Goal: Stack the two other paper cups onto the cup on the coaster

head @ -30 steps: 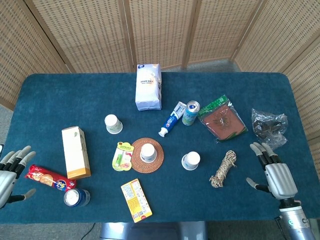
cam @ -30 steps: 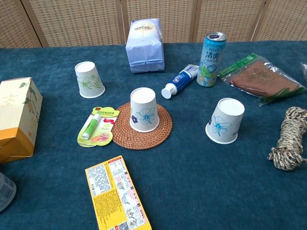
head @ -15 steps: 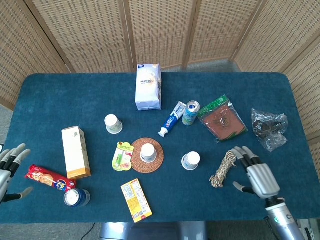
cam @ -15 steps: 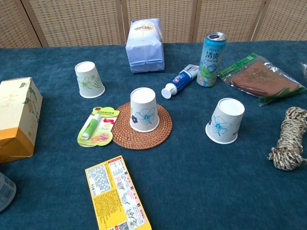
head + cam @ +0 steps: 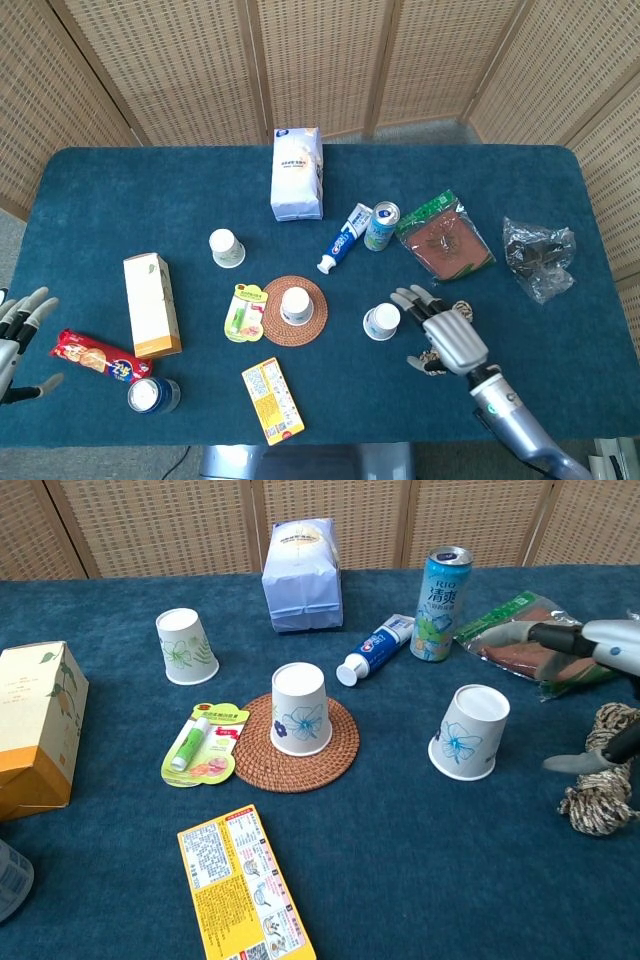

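An upside-down paper cup point(image 5: 296, 304) point(image 5: 300, 709) stands on the round woven coaster point(image 5: 272, 325) point(image 5: 258, 765) at mid table. A second inverted cup point(image 5: 381, 321) point(image 5: 468, 732) stands to its right. A third cup point(image 5: 226, 248) point(image 5: 185, 646) stands further back on the left. My right hand point(image 5: 443, 335) point(image 5: 590, 680) hovers just right of the second cup, fingers spread, holding nothing; it covers most of the rope in the head view. At the table's left edge my left hand point(image 5: 18, 330) is open and empty.
A rope coil point(image 5: 600, 770) lies under my right hand. A drink can point(image 5: 381, 225), toothpaste tube point(image 5: 343, 238), white bag point(image 5: 297, 173), snack packets point(image 5: 445, 236), lip balm card point(image 5: 241, 310), yellow box point(image 5: 272, 400), carton point(image 5: 151, 304), biscuit pack point(image 5: 100, 356) and blue can point(image 5: 152, 394) lie around.
My right hand has moved left from the table's right edge, over the rope, to just beside the right-hand cup. It now shows in the chest view. The cups stay put.
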Tool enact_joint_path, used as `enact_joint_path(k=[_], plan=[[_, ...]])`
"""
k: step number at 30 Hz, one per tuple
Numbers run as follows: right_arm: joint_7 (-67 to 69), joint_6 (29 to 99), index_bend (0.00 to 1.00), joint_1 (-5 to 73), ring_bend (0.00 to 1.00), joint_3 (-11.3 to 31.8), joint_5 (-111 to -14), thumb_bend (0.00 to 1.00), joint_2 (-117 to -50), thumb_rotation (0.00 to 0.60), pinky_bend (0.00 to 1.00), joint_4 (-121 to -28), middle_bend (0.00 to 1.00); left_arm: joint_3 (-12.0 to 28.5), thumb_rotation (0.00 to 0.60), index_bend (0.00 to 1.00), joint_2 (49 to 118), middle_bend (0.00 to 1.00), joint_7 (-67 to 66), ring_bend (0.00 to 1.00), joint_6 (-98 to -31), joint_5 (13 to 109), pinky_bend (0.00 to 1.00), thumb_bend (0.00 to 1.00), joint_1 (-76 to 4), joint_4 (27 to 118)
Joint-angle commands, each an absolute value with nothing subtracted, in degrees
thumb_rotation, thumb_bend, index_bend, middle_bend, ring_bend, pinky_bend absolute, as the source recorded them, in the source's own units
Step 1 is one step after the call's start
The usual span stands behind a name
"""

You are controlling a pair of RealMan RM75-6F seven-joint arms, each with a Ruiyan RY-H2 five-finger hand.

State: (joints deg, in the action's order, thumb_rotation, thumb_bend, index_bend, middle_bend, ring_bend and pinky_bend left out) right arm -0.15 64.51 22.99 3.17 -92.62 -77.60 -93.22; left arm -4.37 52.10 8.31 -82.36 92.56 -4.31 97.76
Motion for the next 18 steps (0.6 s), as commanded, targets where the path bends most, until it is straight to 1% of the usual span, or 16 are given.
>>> enact_joint_path(k=[1, 7, 14, 18], plan=[[-1.38, 62.68, 0.00, 24.62, 0.00, 3.84, -91.63, 0.22, -79.43, 0.600, 0.25, -92.82, 0.00, -4.35, 0.600, 0.00, 52.16, 0.00, 8.19, 0.00, -82.23, 92.40, 0.00, 0.22, -4.33, 97.68], [-3.79, 59.57, 0.00, 27.58, 0.00, 4.59, -90.27, 0.23, -82.04, 0.600, 0.25, -91.05, 0.00, -4.25, 0.600, 0.00, 52.38, 0.00, 7.84, 0.00, -81.69, 91.95, 0.00, 0.22, -4.48, 97.55], [-4.34, 57.90, 0.01, 29.76, 0.00, 5.04, -88.92, 0.23, -84.00, 0.600, 0.25, -89.02, 0.00, -4.06, 0.600, 0.00, 52.43, 0.00, 7.83, 0.00, -81.49, 91.46, 0.00, 0.22, -4.51, 97.38], [-4.10, 58.06, 0.03, 30.21, 0.00, 4.49, -89.10, 0.23, -84.83, 0.600, 0.29, -87.04, 0.02, -4.00, 0.600, 0.00, 52.37, 0.00, 7.98, 0.00, -81.36, 91.28, 0.00, 0.22, -4.55, 97.30]])
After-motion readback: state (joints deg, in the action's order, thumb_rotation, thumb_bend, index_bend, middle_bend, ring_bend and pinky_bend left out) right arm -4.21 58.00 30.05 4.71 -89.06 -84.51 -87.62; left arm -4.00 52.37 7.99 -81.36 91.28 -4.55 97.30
